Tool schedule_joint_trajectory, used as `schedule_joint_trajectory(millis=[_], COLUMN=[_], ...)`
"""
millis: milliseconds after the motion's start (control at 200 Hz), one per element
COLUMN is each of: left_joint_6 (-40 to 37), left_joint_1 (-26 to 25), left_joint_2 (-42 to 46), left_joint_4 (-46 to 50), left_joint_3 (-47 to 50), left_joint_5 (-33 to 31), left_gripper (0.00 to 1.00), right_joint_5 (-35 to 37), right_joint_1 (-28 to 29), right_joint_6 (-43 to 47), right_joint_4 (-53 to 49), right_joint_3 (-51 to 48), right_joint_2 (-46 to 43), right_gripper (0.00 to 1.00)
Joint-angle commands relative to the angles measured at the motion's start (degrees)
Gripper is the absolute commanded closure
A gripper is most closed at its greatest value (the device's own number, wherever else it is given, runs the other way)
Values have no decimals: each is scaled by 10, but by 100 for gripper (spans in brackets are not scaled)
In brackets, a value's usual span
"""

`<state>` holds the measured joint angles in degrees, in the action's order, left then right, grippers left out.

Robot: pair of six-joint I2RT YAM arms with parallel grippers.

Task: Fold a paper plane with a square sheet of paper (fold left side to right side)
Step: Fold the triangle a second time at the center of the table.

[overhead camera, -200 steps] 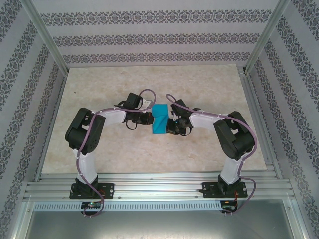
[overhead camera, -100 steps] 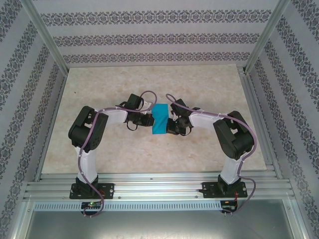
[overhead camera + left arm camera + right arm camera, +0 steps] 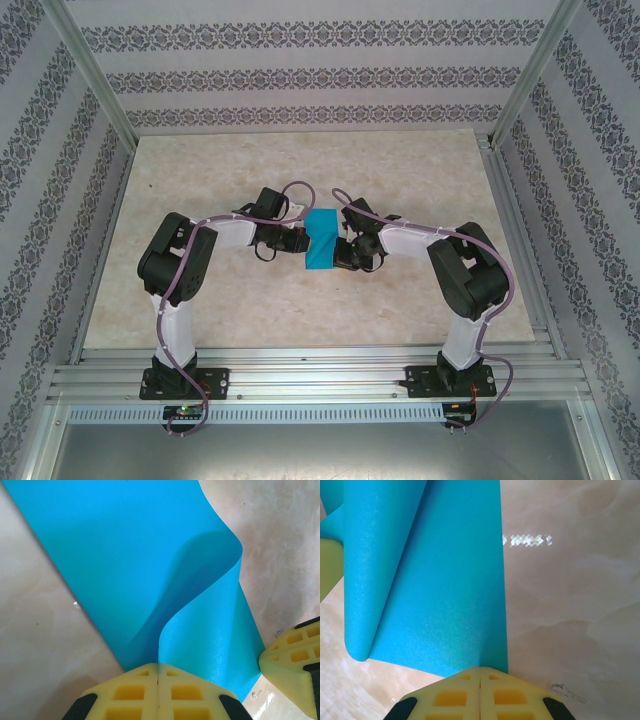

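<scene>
Plainly the left gripper (image 3: 158, 669) has its yellow fingers pressed together at the bottom centre of its wrist view, pinching an edge of the square sheet of paper (image 3: 125, 555), which rises into them as a soft, curled flap. The right gripper (image 3: 480, 672) also has its jaws together, its tip meeting the sheet's near edge at the bottom of its own view. Whether it pinches that edge or only pins it to the table (image 3: 300, 160) I cannot tell. From above, the two grippers face each other at mid-frame, touching the sheet from left and right, and the blue paper lies between them at the table's centre. The task looks to be at its first fold. One side is carried over the other, but the bend is a rounded loop and no sharp crease shows, so flattening it and all the later folds of the plane remain. By count: one sheet, no finished plane, two grippers on two arms.
</scene>
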<state>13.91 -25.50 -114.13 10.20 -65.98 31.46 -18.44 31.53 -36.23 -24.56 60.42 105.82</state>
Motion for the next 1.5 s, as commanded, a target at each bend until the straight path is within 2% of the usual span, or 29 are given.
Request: schedule_joint_trajectory(millis=[0, 1314, 1499], left_joint_6=[-13, -19, -19], left_joint_1=[9, 11, 11], left_joint_2=[-2, -15, -15], left_joint_4=[11, 16, 9], left_joint_3=[-17, -12, -2], left_joint_5=[-7, -23, -17], left_gripper=[94, 95, 95], right_joint_5=[14, 9, 2], right_joint_1=[13, 13, 5], right_joint_6=[12, 16, 19], right_joint_4=[-24, -30, -37], right_joint_3=[4, 15, 38], right_joint_2=[25, 22, -25], right_gripper=[94, 93, 82])
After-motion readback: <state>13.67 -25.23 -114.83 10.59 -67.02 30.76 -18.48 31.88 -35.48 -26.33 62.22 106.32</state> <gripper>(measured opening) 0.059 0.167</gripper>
